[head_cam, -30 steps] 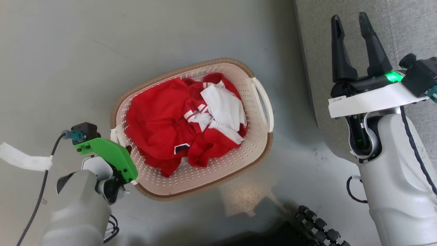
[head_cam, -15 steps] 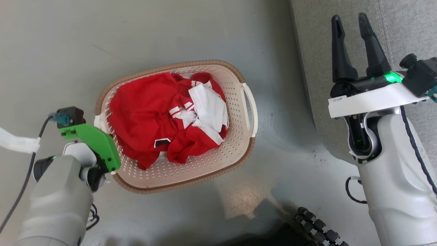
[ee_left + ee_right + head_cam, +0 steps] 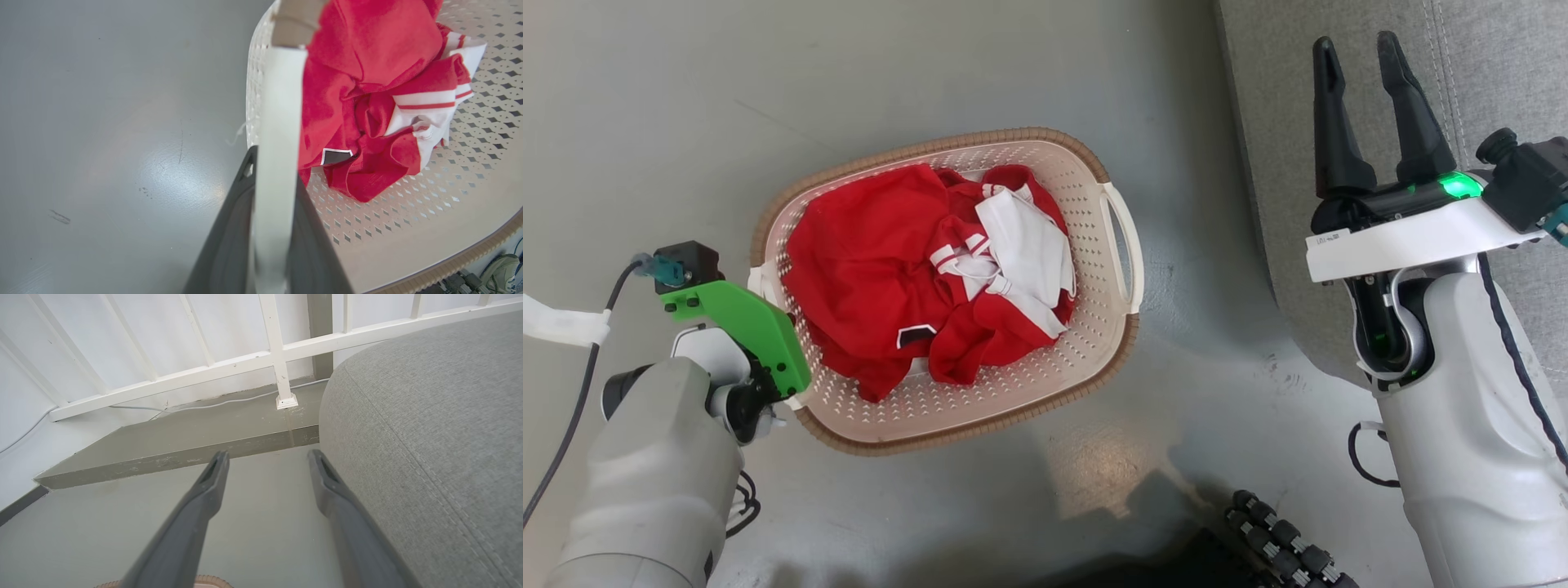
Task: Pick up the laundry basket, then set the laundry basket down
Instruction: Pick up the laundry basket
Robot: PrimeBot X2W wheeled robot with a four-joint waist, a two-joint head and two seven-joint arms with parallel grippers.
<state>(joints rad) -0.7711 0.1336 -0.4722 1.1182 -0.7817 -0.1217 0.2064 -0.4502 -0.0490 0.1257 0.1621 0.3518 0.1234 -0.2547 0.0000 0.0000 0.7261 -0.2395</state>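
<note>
Laundry basket (image 3: 1029,384) handle (image 3: 280,122) clamped in left claw (image 3: 274,171); right claw (image 3: 1356,41) agape

Cream perforated, brown-rimmed laundry basket (image 3: 1013,392); red clothes (image 3: 874,269) with white striped trim; grey floor (image 3: 768,82).

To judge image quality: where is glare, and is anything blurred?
Head view: glare on the grey floor below the cream perforated plastic laundry basket. Left wrist view: floor glare too; the basket's white loop handle is blurred near the lens. Right wrist view: no glare.

Perforated plastic laundry basket (image 3: 1013,384), glossy floor (image 3: 931,73)
</note>
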